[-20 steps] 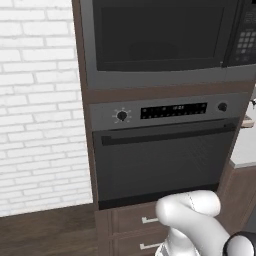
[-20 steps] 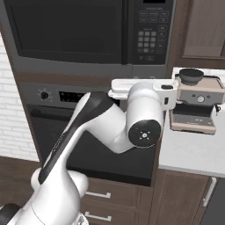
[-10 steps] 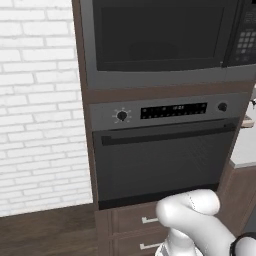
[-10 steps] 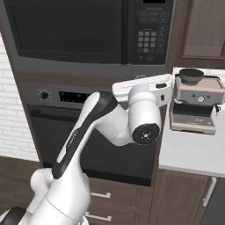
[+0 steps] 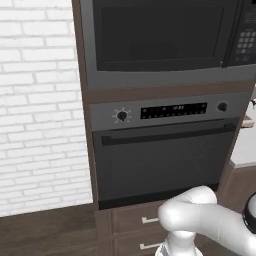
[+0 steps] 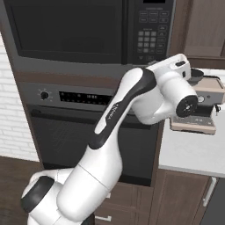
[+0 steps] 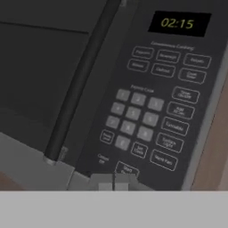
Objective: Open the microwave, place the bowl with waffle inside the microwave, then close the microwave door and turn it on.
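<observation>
**A:** So where's the microwave (image 6: 88,33) at right now?

**B:** Built into the dark wood column, right above the oven (image 5: 162,150). Door (image 5: 157,35) is flush with the front, black window dark, can't see inside at all. Keypad (image 7: 147,120) sits on its right side, and the hand view has it up close: rows of buttons, a long dark handle (image 7: 82,84) running along the left of the panel, and a display (image 7: 178,23) reading 02:15 at the top.

**A:** And the gripper?

**B:** The gripper (image 7: 114,181) is right near the bottom of the keypad, fingertips pressed together with nothing between them. They sit just under the lowest button, can't tell if they're actually touching the panel. From the right base view the arm (image 6: 123,110) bends up from the base and the wrist reaches toward the microwave's lower right corner.

**A:** Anything else around?

**B:** Coffee machine (image 6: 204,105) on the pale counter (image 6: 193,151) to the right, white brick wall (image 5: 40,105) to the left, drawers (image 5: 135,227) under the oven.
</observation>
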